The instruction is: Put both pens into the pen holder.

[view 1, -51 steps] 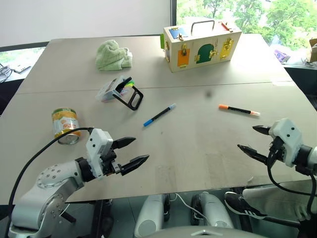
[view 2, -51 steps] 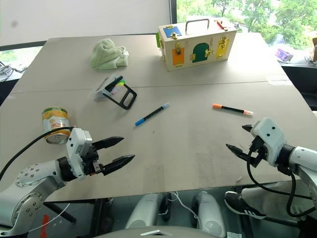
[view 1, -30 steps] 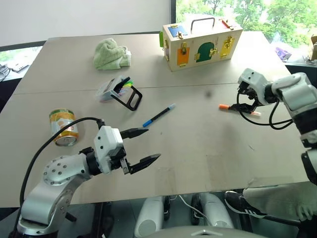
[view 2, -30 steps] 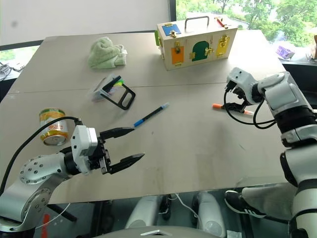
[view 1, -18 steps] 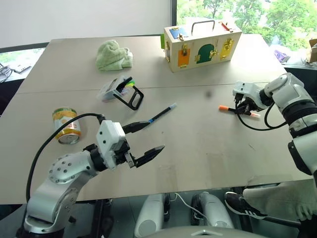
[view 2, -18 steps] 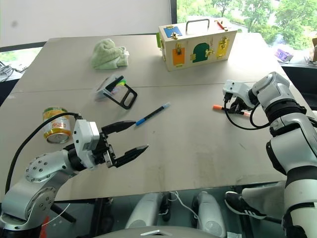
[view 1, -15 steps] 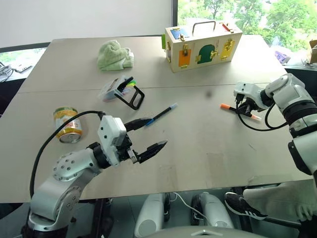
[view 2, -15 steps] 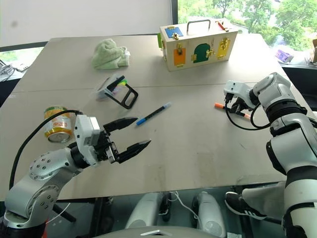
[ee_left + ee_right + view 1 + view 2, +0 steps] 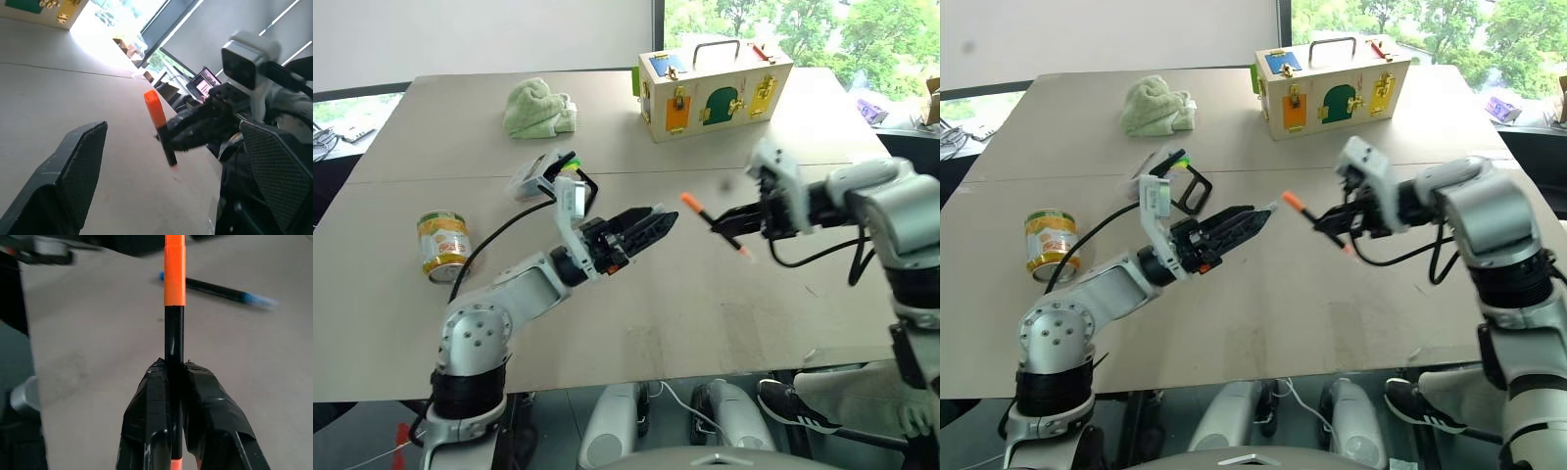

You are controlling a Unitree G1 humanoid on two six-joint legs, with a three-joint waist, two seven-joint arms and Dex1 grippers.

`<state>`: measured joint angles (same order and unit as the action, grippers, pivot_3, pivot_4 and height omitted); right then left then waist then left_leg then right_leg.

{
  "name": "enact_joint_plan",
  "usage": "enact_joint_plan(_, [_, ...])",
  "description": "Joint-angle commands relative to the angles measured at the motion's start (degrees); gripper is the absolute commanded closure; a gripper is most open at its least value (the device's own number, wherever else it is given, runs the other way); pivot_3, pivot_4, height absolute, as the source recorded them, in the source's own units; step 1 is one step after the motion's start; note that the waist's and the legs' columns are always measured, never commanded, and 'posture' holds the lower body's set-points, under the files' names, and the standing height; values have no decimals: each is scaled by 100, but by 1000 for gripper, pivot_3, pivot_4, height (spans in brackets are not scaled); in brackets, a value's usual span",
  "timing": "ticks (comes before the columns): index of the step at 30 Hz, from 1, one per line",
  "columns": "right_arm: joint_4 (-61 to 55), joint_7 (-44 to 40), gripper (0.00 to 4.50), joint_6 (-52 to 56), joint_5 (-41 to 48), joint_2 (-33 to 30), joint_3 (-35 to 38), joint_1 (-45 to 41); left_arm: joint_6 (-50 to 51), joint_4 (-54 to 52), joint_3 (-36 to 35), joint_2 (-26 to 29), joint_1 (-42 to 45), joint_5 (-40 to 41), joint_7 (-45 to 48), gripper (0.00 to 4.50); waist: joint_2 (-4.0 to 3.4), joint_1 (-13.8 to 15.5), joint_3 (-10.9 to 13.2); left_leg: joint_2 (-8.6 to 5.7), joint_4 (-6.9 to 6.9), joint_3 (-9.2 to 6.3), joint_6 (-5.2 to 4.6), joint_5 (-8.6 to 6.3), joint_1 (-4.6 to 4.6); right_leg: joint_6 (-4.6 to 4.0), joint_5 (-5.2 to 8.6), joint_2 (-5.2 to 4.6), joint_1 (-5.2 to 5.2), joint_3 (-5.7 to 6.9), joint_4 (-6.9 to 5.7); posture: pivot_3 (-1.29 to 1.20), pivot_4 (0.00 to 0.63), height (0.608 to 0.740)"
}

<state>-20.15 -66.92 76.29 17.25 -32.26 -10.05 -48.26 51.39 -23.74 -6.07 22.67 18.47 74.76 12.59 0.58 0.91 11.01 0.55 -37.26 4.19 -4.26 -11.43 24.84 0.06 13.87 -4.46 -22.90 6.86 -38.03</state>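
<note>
Lying tipped on the far-left bench (image 9: 401, 176), clear plastic pen holder with black wire loop (image 9: 548, 176). Reaching rightward, left fingers (image 9: 641, 225) spread, empty. Just right, orange-capped black pen (image 9: 715, 223) aloft, cap toward them, clenched in right fingers (image 9: 744, 217). Blue-ended black pen (image 9: 220, 291) resting on bench beyond.

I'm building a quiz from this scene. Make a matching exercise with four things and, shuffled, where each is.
Things:
1. orange-capped pen
2. blue-ended pen
3. pen holder
4. yellow tin can

Places:
A. on its side, behind the left arm
B. lying near the table's left edge
C. off the table, clamped in the right gripper
D. flat on the table

Pairs: 1-C, 2-D, 3-A, 4-B
</note>
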Motion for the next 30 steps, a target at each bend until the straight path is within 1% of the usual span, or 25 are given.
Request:
enact_joint_plan(1, [-514,660,4362,540,293,194,369,-86,-5,-10,97,-126,130,9,-7,0,2,7,-1,-1,-1,0,0,0,0,0,0,0,1,0,0,0,150,740])
enact_joint_plan(2, [-583,768,4362,593,369,229,375,-85,-9,-9,110,-133,139,-28,14,0,1,8,-1,-2,-2,-1,0,0,-1,0,0,0,4,2,0,0,150,740])
enact_joint_plan(4, [-661,947,4500,687,540,314,422,-109,16,13,130,-130,158,-42,52,535,2,-3,-1,-3,-2,-2,0,0,-1,-1,-1,0,4,2,0,0,150,740])
enact_joint_plan(6, [-686,1096,4500,724,695,338,458,-118,20,-21,167,-93,131,-95,124,1113,1,-12,-1,-2,0,-2,0,0,-3,-1,0,1,4,1,0,0,150,740])
enact_joint_plan(8, [-682,1214,4500,735,845,339,484,-127,7,-32,155,-104,109,-103,123,1889,1,-21,-1,-2,2,-1,0,0,-3,-1,0,2,2,0,-1,0,150,740])
enact_joint_plan(9, [-679,1260,4500,737,917,335,496,-126,-2,-38,144,-114,97,-107,115,2392,1,-20,-1,-2,2,-1,0,0,-4,-1,0,2,2,0,-1,0,150,740])
enact_joint_plan(11, [-670,1354,4500,711,1053,299,493,-121,-38,-52,124,-135,81,-143,95,3228,1,-16,-1,-2,2,0,-1,0,-3,-1,0,2,3,0,0,0,150,740])
enact_joint_plan(13, [-663,1426,4500,680,1198,265,479,-125,-50,-80,106,-136,61,-159,106,4227,1,-16,-1,-2,2,0,-1,0,-3,-1,0,2,3,0,1,0,150,740])
enact_joint_plan(14, [-661,1459,4500,665,1270,259,478,-127,-52,-99,98,-131,48,-160,115,4380,1,-12,-1,-2,2,-1,-1,0,-3,-1,0,2,3,0,1,0,150,740])
enact_joint_plan(16, [-660,1516,4500,598,1381,243,463,-119,-88,-123,79,-139,29,-176,109,4380,1,-11,-1,-2,2,-1,-1,0,-3,-1,0,2,3,0,1,0,150,740])
enact_joint_plan(18, [-680,1625,4500,166,1311,216,385,-53,-170,-199,25,-125,20,-212,103,4380,1,-12,-1,-2,2,-1,-1,0,-3,-1,0,2,3,0,1,0,150,740])
enact_joint_plan(19, [-500,1864,4500,97,1242,388,525,-70,-278,-250,-32,-119,56,-297,59,4380,1,-13,-1,-2,2,-1,-1,0,-2,-1,0,2,2,0,1,0,150,740])
enact_joint_plan(20, [-508,1867,4042,-205,1246,389,615,-12,-407,-310,-67,-85,121,-472,23,4458,1,-19,-1,-2,3,-1,-1,0,-3,-1,0,2,3,0,2,0,150,740])
enact_joint_plan(21, [-558,1820,3494,-463,1287,359,693,53,-520,-363,-85,-51,185,-659,0,4500,1,-13,0,-2,3,0,-1,0,-3,-1,0,2,2,0,1,0,150,740])
enact_joint_plan(22, [-658,1761,3103,-719,1346,304,785,136,-677,-446,-91,17,271,-953,-4,4500,1,-11,0,-2,5,0,-1,0,-3,0,0,2,2,0,1,0,150,740])
enact_joint_plan(23, [-756,1745,2809,-913,1363,222,842,220,-787,-503,-119,54,375,-1163,-70,4500,3,1,1,-2,5,0,-1,0,-2,0,1,3,2,1,2,0,150,740])
enact_joint_plan(24, [-845,1778,2298,-1207,1263,112,854,332,-853,-543,-202,58,529,-1242,-204,4500,4,17,1,-2,5,-1,-1,0,-1,0,0,4,2,2,3,0,150,740])
enact_joint_plan(26, [-1008,1852,1480,-1708,1096,-88,866,584,-932,-622,-359,110,879,-1411,-529,4500,9,44,3,-4,5,-1,-2,-1,3,0,0,3,2,3,7,0,150,740])
enact_joint_plan(27, [-1057,1931,874,-1880,1057,-127,904,689,-939,-690,-397,169,1017,-1498,-614,4500,9,44,3,-4,4,0,-4,-2,3,2,1,3,3,1,9,0,150,740])
enact_joint_plan(28, [-1085,1994,719,-2033,1009,-157,919,771,-933,-757,-420,227,1104,-1563,-664,4500,9,29,3,-4,4,0,-4,-2,3,2,1,2,3,1,10,0,150,740])
enact_joint_plan(29, [-1109,2078,341,-2265,869,-220,907,890,-961,-861,-388,347,1186,-1809,-711,4500,10,18,4,-4,5,1,-4,-2,2,8,4,2,3,0,9,0,150,740])
enact_joint_plan(30, [-1121,2169,84,-2471,822,-201,989,1052,-1056,-1024,-222,627,1260,-2360,-716,4500,10,13,4,-3,6,1,-4,-2,1,9,5,2,3,-1,9,0,150,740])
